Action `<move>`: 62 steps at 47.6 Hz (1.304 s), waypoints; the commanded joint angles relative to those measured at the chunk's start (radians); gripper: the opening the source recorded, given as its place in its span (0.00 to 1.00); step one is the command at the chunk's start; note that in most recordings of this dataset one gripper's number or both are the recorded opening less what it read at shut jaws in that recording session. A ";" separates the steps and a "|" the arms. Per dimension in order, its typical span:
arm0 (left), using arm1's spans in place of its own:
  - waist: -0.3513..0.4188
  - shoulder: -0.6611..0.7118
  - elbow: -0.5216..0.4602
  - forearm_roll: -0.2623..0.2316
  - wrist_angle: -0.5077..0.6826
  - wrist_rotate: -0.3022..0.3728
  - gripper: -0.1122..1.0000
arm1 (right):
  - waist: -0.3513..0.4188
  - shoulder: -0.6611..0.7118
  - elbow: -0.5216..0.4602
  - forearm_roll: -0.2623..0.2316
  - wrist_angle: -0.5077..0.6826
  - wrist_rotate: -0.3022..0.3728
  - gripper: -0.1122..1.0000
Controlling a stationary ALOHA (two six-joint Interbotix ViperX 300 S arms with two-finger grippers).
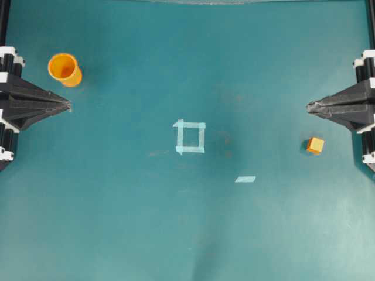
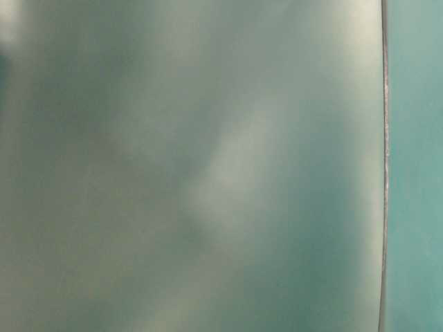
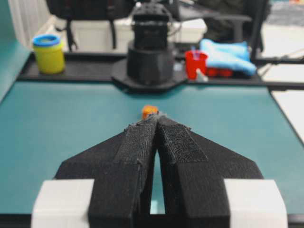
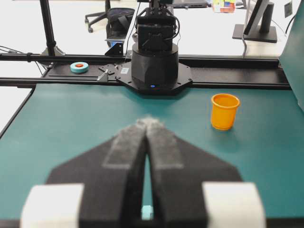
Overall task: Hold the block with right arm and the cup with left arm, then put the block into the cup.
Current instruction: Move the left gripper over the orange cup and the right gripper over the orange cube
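Two tools: both parked at the bench edges, empty, so neither hold has begun.
Left tool (image 1: 69, 106): fingers pressed together to a point, aimed at the middle of the bench (image 1: 187, 234), holding nothing.
Cup (image 1: 64, 68): upright, mouth open, just beside the left tool's tip; likely an easy reach for that arm.
Tape square (image 1: 190, 137): mid-bench, well apart from both things; perhaps a meeting spot, though I cannot tell.
Tape strip (image 1: 245, 179): loose piece right of the square.
Block (image 1: 315, 145): flat on the bench, near the right tool, clear of it.
Right tool (image 1: 309, 106): fingers pressed together, empty.
Views: the left wrist view catches only the block, the right wrist view only the cup; overhead shows both; the table-level view is a blur.
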 commanded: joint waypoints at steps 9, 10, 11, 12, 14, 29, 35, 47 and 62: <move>0.071 -0.017 -0.015 0.011 0.163 -0.011 0.15 | -0.012 0.012 -0.054 0.000 0.124 0.005 0.10; 0.075 -0.020 -0.017 0.011 0.170 -0.011 0.16 | -0.012 0.014 -0.058 0.002 0.138 0.006 0.10; 0.081 -0.023 -0.017 0.012 0.181 -0.011 0.17 | -0.012 0.014 -0.061 0.000 0.152 0.009 0.10; 0.086 -0.026 -0.017 0.011 0.189 -0.011 0.18 | -0.012 0.015 -0.066 0.002 0.169 0.014 0.10; 0.094 -0.031 -0.017 0.012 0.201 -0.008 0.23 | -0.012 0.017 -0.072 0.002 0.192 0.021 0.10; 0.175 -0.040 -0.017 0.012 0.282 0.003 0.80 | -0.014 0.023 -0.109 0.002 0.387 0.147 0.10; 0.215 -0.040 -0.014 0.014 0.301 0.005 0.87 | -0.014 0.025 -0.118 0.002 0.469 0.198 0.10; 0.330 -0.040 -0.012 0.014 0.385 0.002 0.87 | -0.015 0.038 -0.132 0.002 0.612 0.278 0.10; 0.449 -0.009 -0.009 0.012 0.468 -0.064 0.87 | -0.014 0.075 -0.150 0.000 0.764 0.334 0.10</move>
